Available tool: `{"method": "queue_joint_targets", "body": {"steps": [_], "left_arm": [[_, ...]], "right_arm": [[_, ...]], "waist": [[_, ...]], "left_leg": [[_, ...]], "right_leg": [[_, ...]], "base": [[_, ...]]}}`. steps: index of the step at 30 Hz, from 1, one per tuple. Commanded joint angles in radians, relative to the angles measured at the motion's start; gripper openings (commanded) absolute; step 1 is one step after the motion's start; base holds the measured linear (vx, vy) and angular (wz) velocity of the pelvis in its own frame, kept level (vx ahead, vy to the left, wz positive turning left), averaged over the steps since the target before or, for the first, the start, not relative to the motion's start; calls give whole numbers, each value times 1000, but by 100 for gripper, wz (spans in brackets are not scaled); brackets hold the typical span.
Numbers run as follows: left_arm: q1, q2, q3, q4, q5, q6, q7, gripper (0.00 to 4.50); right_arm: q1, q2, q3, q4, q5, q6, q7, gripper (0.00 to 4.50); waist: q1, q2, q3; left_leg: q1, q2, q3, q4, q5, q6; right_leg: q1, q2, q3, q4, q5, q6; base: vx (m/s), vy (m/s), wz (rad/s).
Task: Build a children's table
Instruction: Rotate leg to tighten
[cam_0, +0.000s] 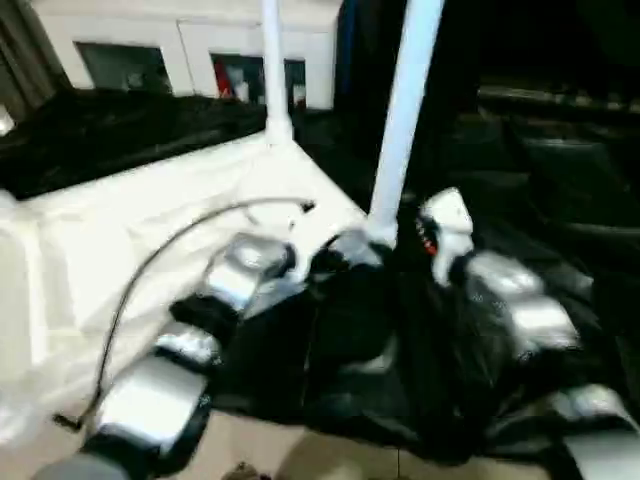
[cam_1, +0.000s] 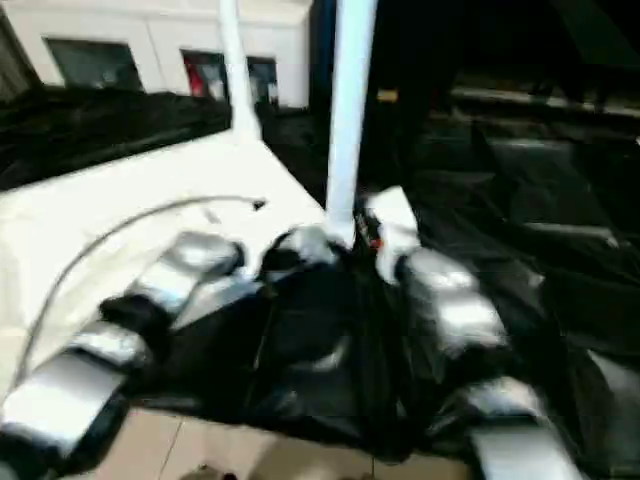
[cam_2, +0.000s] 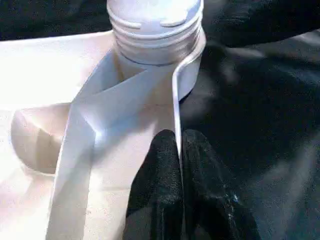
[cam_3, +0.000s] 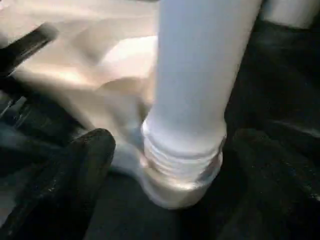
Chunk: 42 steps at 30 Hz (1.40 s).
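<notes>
Tabletop (cam_0: 150, 240), white plastic, lies upside down on black sheeting (cam_0: 560, 200), w/ its raised rim up. Two corner sockets have legs in them. Near-right corner socket (cam_2: 187, 75), round, thin-walled, holds near leg (cam_0: 400, 120), a smooth white tube standing upright. Its lower end is ridged w/ threads, and in the wrist views a few thread rings sit above the socket lip, so it's not fully down. Far corner holds far leg (cam_0: 272, 60), also upright, thinner-looking, flared where it meets the tabletop.

Inside of the tabletop is ribbed: a flat diagonal rib (cam_2: 115, 100) runs from the near socket inward, and a shallow rounded hollow (cam_2: 35, 140) sits to its side. Plastic looks glossy, w/ sharp folded edges at the ribs.

Left gripper (cam_2: 180, 145): black fingers pinched shut on the tabletop's thin rim wall (cam_2: 176, 110), just near of the socket, one finger each side. Right gripper (cam_3: 165, 150): fingers (cam_3: 75, 170) spread wide, one each side of the near leg's threaded base, not touching it.

A thin grey cable (cam_0: 150, 270) arcs over the tabletop by the silver left forearm (cam_0: 160, 400). Black sheeting is crinkled and shiny, covering the surface to the right and far side. White cabinet (cam_0: 190, 50) w/ glass doors stands at the far left.
</notes>
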Motion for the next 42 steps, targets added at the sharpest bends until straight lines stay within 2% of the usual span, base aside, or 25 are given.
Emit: {"method": "queue_joint_targets", "body": {"steps": [1, 2, 3, 5, 7, 8, 9, 12, 13, 14, 18, 21, 22, 27, 33, 36, 38, 40, 41, 42], "left_arm": [[26, 12, -21, -102, -48, -55, -146, 0], [42, 25, -33, -144, -65, -35, -205, 0], [42, 25, -33, -144, -65, -35, -205, 0], [85, 68, -89, -263, -77, 20, -325, 0], [97, 77, -98, -291, -78, 19, -346, 0], [100, 78, -95, -294, -78, 18, -347, 0], [101, 78, -91, -294, -77, 17, -345, 0], [102, 78, -85, -293, -72, 17, -341, 0], [104, 81, -81, -297, -66, 19, -339, 0], [109, 88, -82, -308, -67, 26, -340, 0], [121, 105, -82, -337, -70, 44, -340, 0], [124, 108, -79, -341, -71, 48, -341, 0], [124, 108, -78, -339, -71, 47, -341, 0], [129, 112, -76, -346, -69, 56, -342, 0], [132, 115, -78, -350, -70, 63, -346, 0], [135, 115, -77, -353, -71, 68, -347, 0], [131, 108, -71, -345, -70, 75, -328, 0], [111, 84, -55, -305, -54, 91, -251, 0], [67, 38, -25, -217, -26, 118, -97, 0], [67, 38, -25, -217, -26, 118, -97, 0]], "right_arm": [[20, -28, 35, -64, 13, 26, 93, 426], [27, -39, 44, -73, 9, 27, 113, 426], [27, -39, 44, -73, 9, 27, 113, 426], [44, -58, 71, -106, 9, 35, 191, 426], [53, -64, 86, -133, 20, 58, 225, 426], [56, -69, 95, -142, 20, 60, 238, 426], [57, -72, 102, -145, 19, 61, 247, 426], [55, -73, 105, -142, 18, 71, 256, 426], [55, -75, 111, -140, 9, 64, 263, 426], [55, -75, 109, -139, 9, 65, 267, 408], [51, -70, 94, -140, 17, 74, 273, 398], [50, -72, 91, -142, 21, 76, 274, 357], [51, -72, 91, -142, 23, 76, 274, 338], [57, -69, 88, -139, 24, 75, 272, 302], [62, -61, 84, -134, 24, 78, 265, 278], [68, -56, 90, -121, 9, 82, 243, 275], [64, -42, 82, -94, -5, 85, 195, 275], [50, -15, 62, -46, -20, 94, 109, 274], [27, 33, 29, 26, -32, 114, -26, 274], [27, 33, 29, 26, -32, 114, -26, 274]], "waist": [[5, -7, -76], [5, -4, -74], [4, -4, -74], [8, 1, -74], [13, 3, -72], [21, 4, -73], [22, 1, -72], [19, 2, -71], [19, -2, -72], [18, -2, -72], [19, -4, -75], [18, -4, -76], [18, -3, -76], [18, -1, -75], [18, -2, -76], [18, 1, -76], [15, 0, -76], [12, 1, -75], [6, 1, -72], [2, 1, -72]], "left_leg": [[12, 18, 0, -61, -154, 96], [12, 21, -1, -63, -168, 88], [13, 22, 0, -64, -175, 80], [20, 27, 1, -66, -193, 67], [21, 29, 3, -67, -202, 63], [25, 30, 5, -67, -212, 59], [26, 28, 6, -67, -217, 53], [18, 26, 2, -71, -223, 39], [16, 24, 2, -71, -219, 35], [16, 24, 2, -70, -212, 36], [13, 24, 2, -67, -179, 45], [12, 22, 3, -64, -154, 55], [13, 22, 3, -65, -156, 56], [14, 23, 3, -66, -171, 50], [13, 22, 3, -64, -161, 49], [14, 21, 3, -64, -161, 49], [13, 21, 3, -65, -165, 45], [14, 20, 3, -66, -178, 37], [13, 18, 4, -67, -188, 27], [15, 16, 3, -67, -198, 17]], "right_leg": [[69, -49, 38, -68, -2, -273], [68, -50, 39, -69, -23, -274], [66, -50, 39, -69, -38, -276], [60, -51, 40, -68, -58, -283], [55, -48, 41, -69, -65, -280], [52, -48, 42, -70, -69, -277], [51, -47, 43, -70, -72, -273], [56, -50, 42, -72, -107, -254], [57, -51, 42, -72, -110, -247], [57, -52, 43, -73, -107, -242], [59, -52, 42, -67, -74, -244], [59, -50, 42, -64, -38, -251], [58, -50, 41, -65, -41, -251], [58, -50, 41, -67, -68, -247], [59, -49, 41, -64, -46, -250], [58, -49, 41, -65, -44, -252], [59, -49, 41, -65, -48, -251], [56, -49, 41, -68, -71, -249], [55, -47, 41, -70, -91, -245], [54, -47, 41, -72, -108, -244]], "base": [[0, 0, 0], [0, 0, 0], [0, 0, 0], [0, 0, 0], [0, 0, 0], [0, 0, 0], [0, 0, 0], [0, 0, 0], [0, 0, 0], [0, 0, 0], [0, 0, 0], [0, 0, 0], [0, 0, 0], [0, 0, 0], [0, 0, 0], [0, 0, 0], [0, 0, 0], [0, 0, 0], [0, 0, 0], [0, 0, 0]]}}
